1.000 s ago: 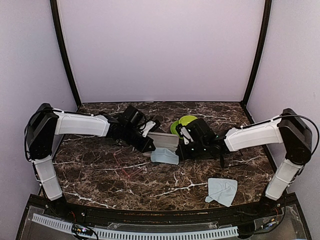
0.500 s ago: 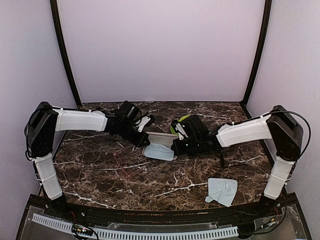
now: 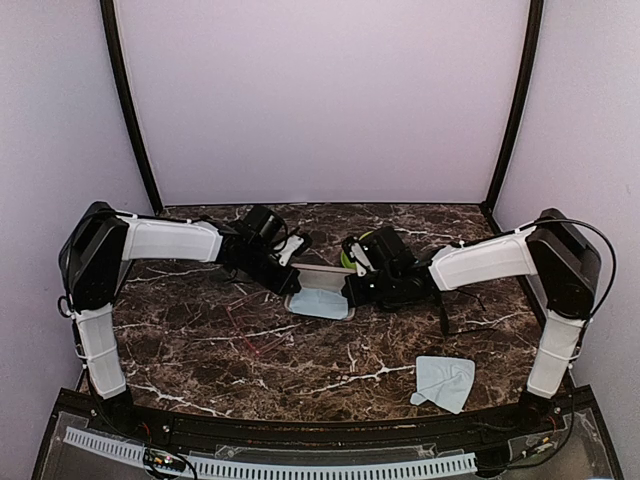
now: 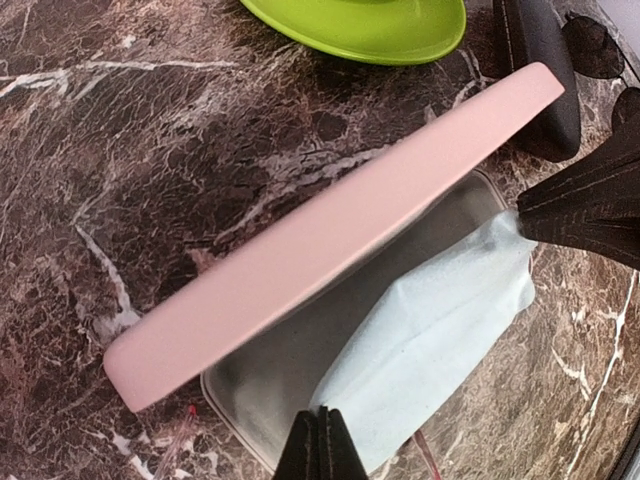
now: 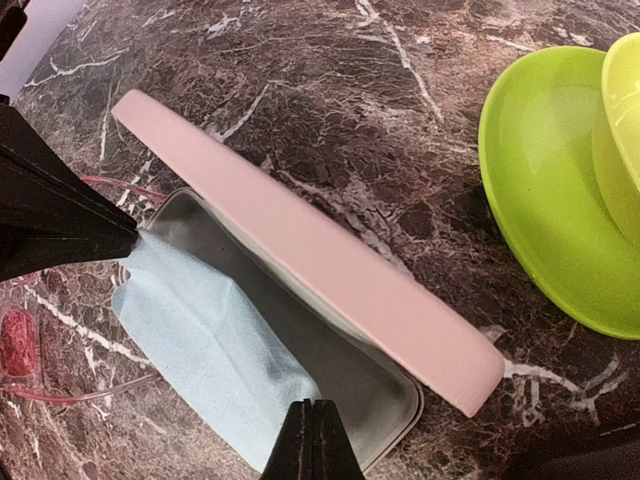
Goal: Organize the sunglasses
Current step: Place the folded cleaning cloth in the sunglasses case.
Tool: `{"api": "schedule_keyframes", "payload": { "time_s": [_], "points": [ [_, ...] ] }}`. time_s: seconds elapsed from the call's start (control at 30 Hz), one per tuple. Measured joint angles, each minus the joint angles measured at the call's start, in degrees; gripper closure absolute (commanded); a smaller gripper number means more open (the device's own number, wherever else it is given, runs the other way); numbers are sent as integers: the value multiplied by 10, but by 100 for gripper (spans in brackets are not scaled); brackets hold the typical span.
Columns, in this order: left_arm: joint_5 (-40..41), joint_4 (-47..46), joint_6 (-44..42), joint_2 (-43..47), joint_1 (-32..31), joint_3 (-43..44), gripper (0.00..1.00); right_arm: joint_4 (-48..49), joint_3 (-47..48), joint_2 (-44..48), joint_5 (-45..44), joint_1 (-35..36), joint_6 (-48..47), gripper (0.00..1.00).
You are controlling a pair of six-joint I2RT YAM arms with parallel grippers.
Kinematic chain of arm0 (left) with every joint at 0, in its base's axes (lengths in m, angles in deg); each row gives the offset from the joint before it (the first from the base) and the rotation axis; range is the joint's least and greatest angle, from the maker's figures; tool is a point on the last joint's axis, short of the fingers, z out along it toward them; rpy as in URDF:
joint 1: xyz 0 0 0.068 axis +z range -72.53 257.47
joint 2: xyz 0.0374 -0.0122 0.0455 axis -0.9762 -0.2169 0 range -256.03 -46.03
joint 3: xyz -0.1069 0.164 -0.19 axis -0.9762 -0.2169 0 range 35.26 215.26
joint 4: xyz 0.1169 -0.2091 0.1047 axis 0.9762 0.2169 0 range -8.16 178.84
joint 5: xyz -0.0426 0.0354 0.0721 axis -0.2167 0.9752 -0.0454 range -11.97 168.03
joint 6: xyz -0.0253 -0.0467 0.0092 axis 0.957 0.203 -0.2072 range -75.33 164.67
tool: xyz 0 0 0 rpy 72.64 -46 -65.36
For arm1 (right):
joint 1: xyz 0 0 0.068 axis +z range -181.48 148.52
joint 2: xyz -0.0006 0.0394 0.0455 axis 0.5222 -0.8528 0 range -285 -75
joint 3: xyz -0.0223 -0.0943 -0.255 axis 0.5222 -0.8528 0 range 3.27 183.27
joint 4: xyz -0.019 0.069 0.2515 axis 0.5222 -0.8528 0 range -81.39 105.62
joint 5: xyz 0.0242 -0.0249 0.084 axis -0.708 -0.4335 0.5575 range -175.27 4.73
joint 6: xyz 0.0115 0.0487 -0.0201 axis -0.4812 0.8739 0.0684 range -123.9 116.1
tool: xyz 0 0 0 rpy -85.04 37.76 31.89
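- Step in hand, as I judge it: lining the open pink case [image 4: 330,240] with the pale blue cloth [image 4: 430,340].
- My left gripper [image 4: 320,442] and right gripper [image 5: 313,435] are each pinched closed on opposite ends of that cloth.
- The red-pink sunglasses [image 5: 14,342] lie on the table just near-left of the case; I cannot pick out the black pair.
- Next: release the cloth flat, then grasp a thin frame.
- No legible writing.

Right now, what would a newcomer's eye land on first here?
At mid-table the left gripper and right gripper each pinch an end of a blue cloth draped into an open pink case. A bright green dish sits just behind the case, and a second cloth lies alone near the front right.
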Motion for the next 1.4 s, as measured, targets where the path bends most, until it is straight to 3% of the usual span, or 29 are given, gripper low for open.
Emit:
{"api": "schedule_keyframes", "payload": {
  "time_s": [1.4],
  "points": [
    [2,-10,0,-44,5,26,100,-14,40,-40,-12,-10,-23,100]
  ]
}}
